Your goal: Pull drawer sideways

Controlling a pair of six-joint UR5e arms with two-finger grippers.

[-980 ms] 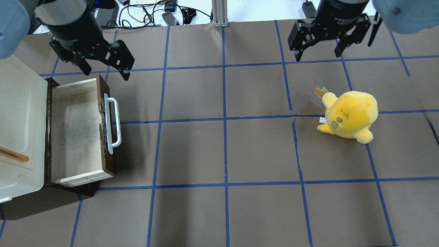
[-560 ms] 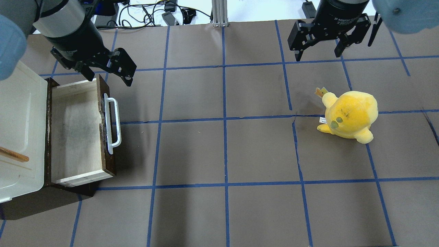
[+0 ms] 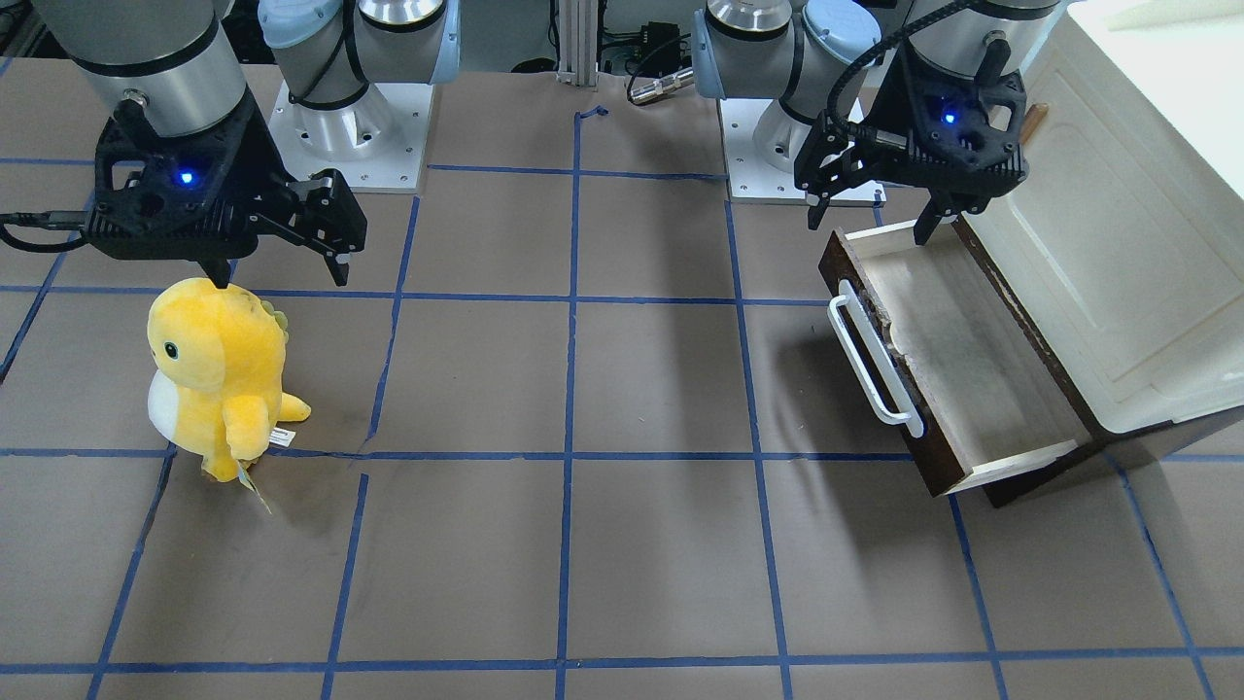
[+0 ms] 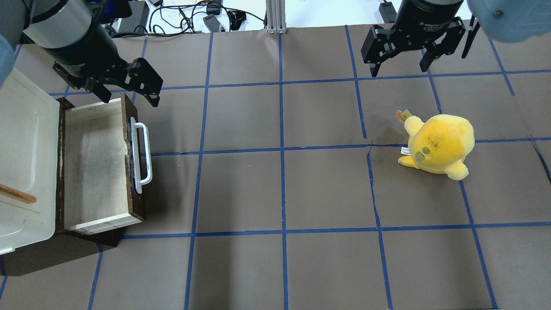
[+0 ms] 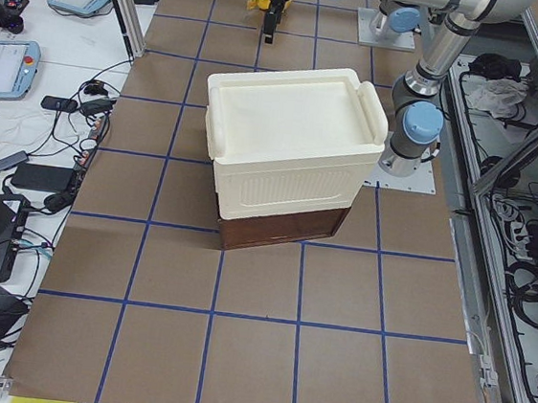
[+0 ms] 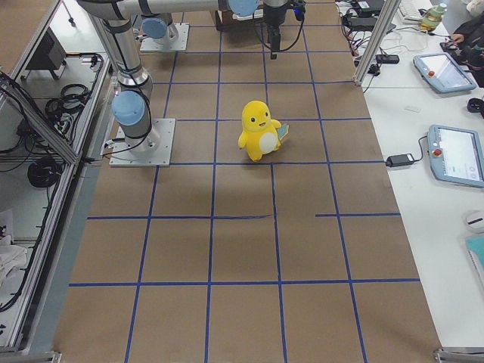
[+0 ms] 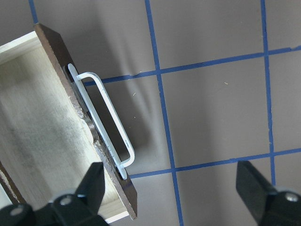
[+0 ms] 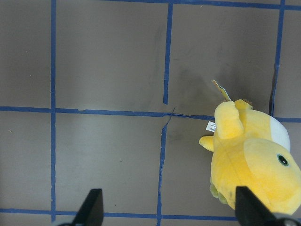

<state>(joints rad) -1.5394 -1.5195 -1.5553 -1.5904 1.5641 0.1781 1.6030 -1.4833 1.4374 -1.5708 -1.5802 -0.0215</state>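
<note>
Two arms hang over the table [image 4: 280, 193], and neither one holds anything. The drawer [image 4: 97, 163] is on the robot's left side of the table. It is drawn well out of the dark brown base under the cream-white cabinet [image 4: 26, 142], so its pale wood interior lies open to the overhead view. Its dark front faces the middle of the table, and the long white bar handle [image 4: 148, 150] runs along that front. The left gripper [image 4: 130, 99] hovers at the end of the drawer nearest the arm bases, jaws spread wide. In the left wrist view one jaw lies over the pale interior at that end and the other over bare table beyond the front. The drawer front and the near end of the handle fall between them, and the handle is free of both jaws. Neither jaw touches the drawer's end wall. The right gripper [image 4: 399, 71] hangs well apart from the drawer on the other side of the table, jaws likewise spread and empty. Just beside it stands a yellow plush toy [image 4: 439, 144], upright on the brown paper near a crossing of the blue tape lines [image 4: 282, 189]. A thin wooden stick [image 4: 17, 194] shows at the cabinet's top, at the edge of the overhead view.
</note>
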